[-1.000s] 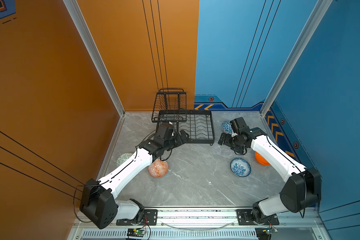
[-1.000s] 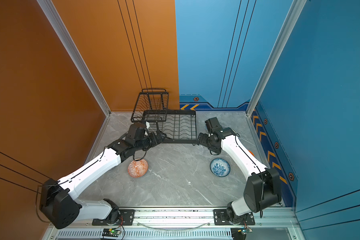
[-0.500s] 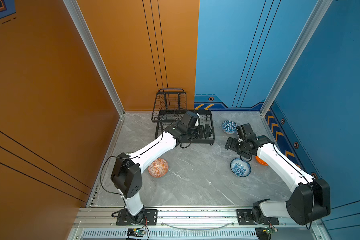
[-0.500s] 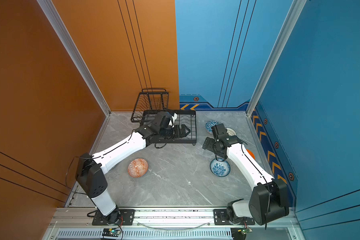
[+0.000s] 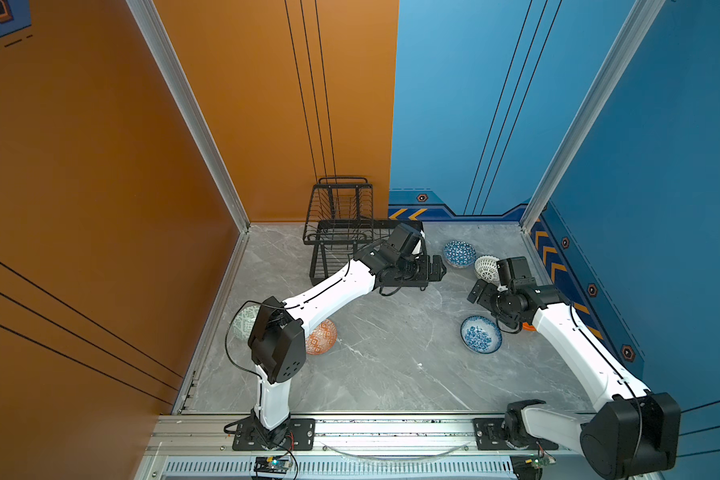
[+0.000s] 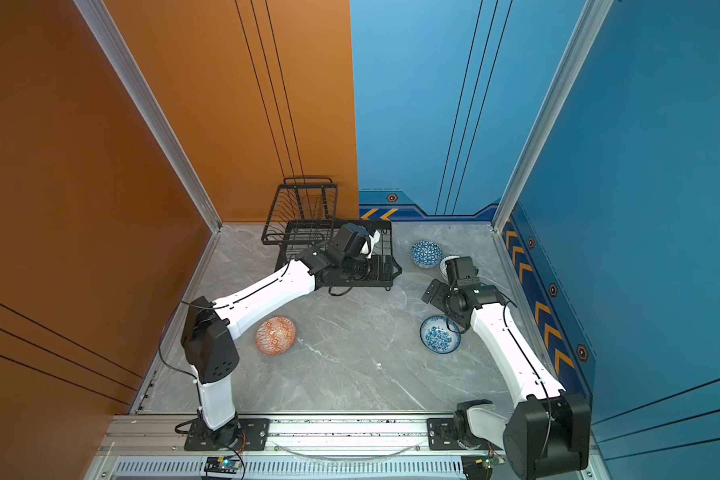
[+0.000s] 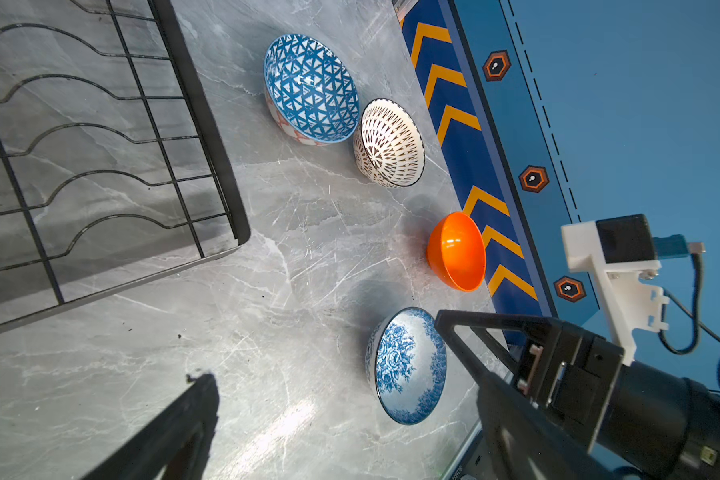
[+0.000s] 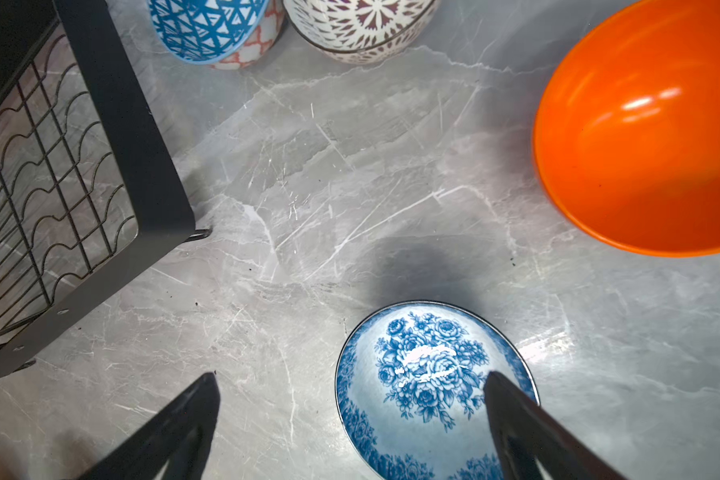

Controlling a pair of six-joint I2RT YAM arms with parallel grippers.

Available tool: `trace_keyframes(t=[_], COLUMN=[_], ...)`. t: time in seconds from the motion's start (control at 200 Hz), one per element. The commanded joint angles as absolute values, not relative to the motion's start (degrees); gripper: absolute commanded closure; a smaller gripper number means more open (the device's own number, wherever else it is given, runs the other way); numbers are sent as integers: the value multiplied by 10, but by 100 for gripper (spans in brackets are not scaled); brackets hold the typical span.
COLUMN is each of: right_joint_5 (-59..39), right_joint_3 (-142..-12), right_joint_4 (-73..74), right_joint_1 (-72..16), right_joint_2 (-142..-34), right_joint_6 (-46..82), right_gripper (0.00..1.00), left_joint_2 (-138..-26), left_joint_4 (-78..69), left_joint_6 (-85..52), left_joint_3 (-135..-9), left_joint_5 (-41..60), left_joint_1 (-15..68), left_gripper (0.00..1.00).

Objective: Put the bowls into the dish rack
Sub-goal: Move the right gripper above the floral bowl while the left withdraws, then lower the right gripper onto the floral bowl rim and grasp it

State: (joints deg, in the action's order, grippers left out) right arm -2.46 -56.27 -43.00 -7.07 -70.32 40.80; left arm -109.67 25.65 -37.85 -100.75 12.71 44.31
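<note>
Bowls, six small round ones, were all found on the grey marble tabletop [image 5: 375, 365], none in the black wire two-tier dish rack [image 5: 336, 241] set at its far edge. The blue-white triangle-patterned bowl [image 5: 459, 253] and white lattice bowl [image 5: 486, 268] sat just beside each other near the right edge, the blue-white floral bowl [image 5: 481, 333] nearer the front; the tabletop's middle lay bare. The plain orange bowl [image 7: 456, 251], mostly hidden by the right arm [image 5: 578, 349] in both top views, was shown whole in the left wrist view beside the chevron skirting [image 7: 445, 112]. The pale green patterned bowl [image 5: 242, 322] was seen in a top view only, beside the orange-white geometric bowl [image 6: 276, 335]. The left gripper [image 5: 438, 268] was stretched past the rack's right corner, the right gripper [image 8: 350, 376] bent down near the floral bowl; both were spread wide and empty.
</note>
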Motion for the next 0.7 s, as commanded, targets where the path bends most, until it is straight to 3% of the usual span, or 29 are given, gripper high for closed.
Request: trace_keyframes(t=[0.0,0.37,0.696], right_joint_5=[-48,-117,-115], right_joint_3=[-551,-550,-595], right_joint_4=[-450,-438,-459], right_joint_1=[-65,-68,-97], right_joint_2=[-723,-816,-903], right_joint_6=[413,399,379], right_gripper=[0,6,34], left_joint_2=[-1114,-1116,-1103], left_joint_4=[272,276,279], left_joint_6=[-373,-389,-398], left_joint_3=[-1025,-1008,-987], left_joint_5=[152,167,146], left_joint_1=[449,446,447], left_gripper=[2,2,2])
